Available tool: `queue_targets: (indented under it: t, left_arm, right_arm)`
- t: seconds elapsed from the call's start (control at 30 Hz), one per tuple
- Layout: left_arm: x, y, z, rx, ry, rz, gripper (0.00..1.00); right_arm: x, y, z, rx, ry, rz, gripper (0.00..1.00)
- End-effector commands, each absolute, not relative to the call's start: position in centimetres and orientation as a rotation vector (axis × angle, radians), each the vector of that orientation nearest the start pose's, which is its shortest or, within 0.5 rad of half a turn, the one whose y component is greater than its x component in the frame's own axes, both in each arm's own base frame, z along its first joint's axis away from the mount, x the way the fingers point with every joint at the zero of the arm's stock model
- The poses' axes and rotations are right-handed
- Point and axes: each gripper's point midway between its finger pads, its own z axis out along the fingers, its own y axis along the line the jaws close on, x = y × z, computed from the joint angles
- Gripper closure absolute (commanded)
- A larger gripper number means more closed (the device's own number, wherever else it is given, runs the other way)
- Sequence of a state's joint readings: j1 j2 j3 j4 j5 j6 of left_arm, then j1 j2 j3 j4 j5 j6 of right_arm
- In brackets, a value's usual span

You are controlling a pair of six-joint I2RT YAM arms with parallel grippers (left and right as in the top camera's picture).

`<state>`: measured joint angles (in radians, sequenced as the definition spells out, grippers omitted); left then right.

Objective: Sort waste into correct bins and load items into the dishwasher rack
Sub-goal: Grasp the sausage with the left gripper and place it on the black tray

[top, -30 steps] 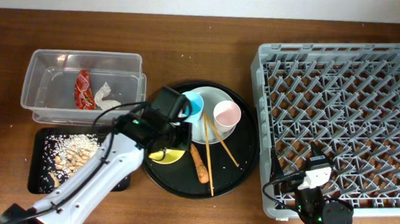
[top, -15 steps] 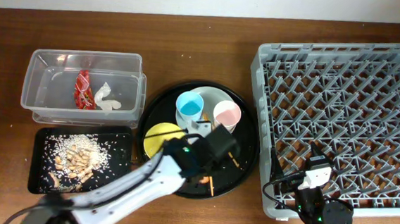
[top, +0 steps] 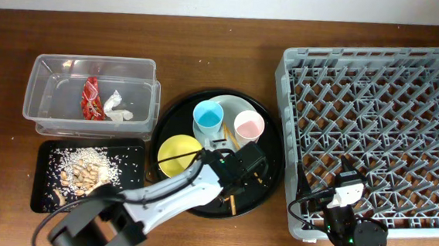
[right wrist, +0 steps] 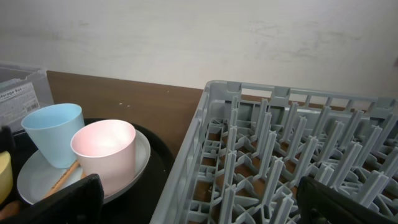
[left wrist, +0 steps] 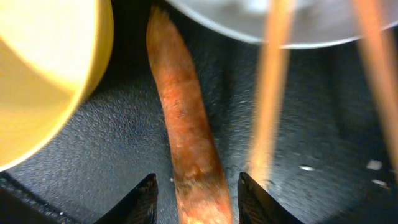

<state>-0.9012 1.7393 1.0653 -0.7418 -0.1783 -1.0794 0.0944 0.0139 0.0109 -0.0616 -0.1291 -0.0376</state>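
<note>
My left gripper (left wrist: 198,182) is open, low over the round black tray, its fingers either side of the orange carrot-like stick (left wrist: 186,124). In the overhead view the gripper (top: 239,169) hides the stick. The yellow bowl (top: 178,154), the light-blue cup (top: 207,117), the pink cup (top: 249,126) and the chopsticks (top: 227,136) on the pale plate (top: 232,107) are on that tray. My right gripper (right wrist: 199,208) is open and empty over the front left edge of the grey dishwasher rack (top: 375,111).
The clear tub (top: 52,72) at the left holds the red wrapper (top: 90,98) and the white paper scrap (top: 116,106). The shallow black tray (top: 41,197) in front of it holds beige flakes (top: 84,169). The round black tray (top: 273,154) lies between the bins and the rack.
My left arm has swung right from over the yellow bowl, uncovering it, and has come down over the carrot-like stick. The right arm has not moved.
</note>
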Motion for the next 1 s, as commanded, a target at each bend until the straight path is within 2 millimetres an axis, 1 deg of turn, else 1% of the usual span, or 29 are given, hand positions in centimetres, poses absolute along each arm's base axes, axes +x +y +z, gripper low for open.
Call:
queue_targets:
  t: [0.0, 0.07, 0.13, 0.23, 0.27, 0.33, 0.37, 0.5, 0.6, 0.67, 0.73, 0.77, 0.8, 0.83, 0.87, 0.9, 0.97]
  left_arm:
    - [22.5, -24.1, 1.0, -0.316, 2.937, -0.007, 0.59]
    - [22.5, -24.2, 0.8, -0.316, 2.94, -0.007, 0.6]
    - [22.3, -24.4, 0.8, -0.315, 2.953, -0.02, 0.7]
    - [22.2, -24.6, 0.9, -0.316, 2.961, -0.034, 0.77]
    - [22.3, -24.7, 1.0, -0.315, 2.958, -0.04, 0.81]
    - [22.5, -24.9, 1.7, -0.316, 2.952, -0.051, 0.83]
    - [22.5, -24.9, 2.2, -0.316, 2.948, -0.061, 0.84]
    - [23.2, -25.7, 6.6, -0.276, 2.882, -0.19, 0.83]
    - [23.5, -25.4, 10.0, -0.274, 2.812, -0.276, 0.82]
    - [23.9, -23.4, 12.4, -0.32, 2.753, -0.27, 0.82]
    - [25.0, -19.2, 14.2, -0.408, 2.661, -0.136, 0.82]
    - [25.4, -17.5, 14.6, -0.442, 2.63, -0.075, 0.82]
    - [25.8, -15.3, 15.0, -0.507, 2.61, -0.019, 0.82]
    - [26.2, -12.7, 15.0, -0.601, 2.61, 0.037, 0.82]
    - [26.4, -10.8, 14.8, -0.677, 2.611, 0.084, 0.82]
    - [26.5, -8.2, 14.2, -0.792, 2.612, 0.134, 0.82]
    - [26.3, -5.2, 13.3, -0.922, 2.601, 0.198, 0.82]
  right_arm:
    - [24.2, 4.5, 15.8, -0.204, 1.629, 0.149, 0.02]
    - [24.2, 4.5, 15.8, -0.204, 1.629, 0.149, 0.02]
    - [24.2, 4.5, 15.8, -0.204, 1.629, 0.149, 0.02]
    - [24.2, 4.5, 15.8, -0.204, 1.629, 0.149, 0.02]
    - [24.2, 4.5, 15.8, -0.204, 1.629, 0.148, 0.02]
    - [24.2, 4.5, 15.8, -0.203, 1.629, 0.148, 0.02]
    - [24.2, 4.5, 15.8, -0.203, 1.629, 0.148, 0.02]
    - [24.2, 4.5, 15.8, -0.204, 1.629, 0.149, 0.02]
    - [24.2, 4.5, 15.8, -0.204, 1.629, 0.149, 0.02]
    - [24.2, 4.5, 15.8, -0.204, 1.629, 0.149, 0.02]
    - [24.2, 4.5, 15.8, -0.204, 1.629, 0.149, 0.02]
    - [24.2, 4.5, 15.8, -0.204, 1.629, 0.149, 0.02]
    - [24.2, 4.5, 15.8, -0.204, 1.629, 0.149, 0.02]
    - [24.2, 4.5, 15.8, -0.204, 1.629, 0.149, 0.02]
    - [24.2, 4.5, 15.8, -0.203, 1.629, 0.148, 0.02]
    - [24.2, 4.5, 15.8, -0.203, 1.629, 0.148, 0.02]
    - [24.2, 4.5, 15.8, -0.204, 1.629, 0.149, 0.02]
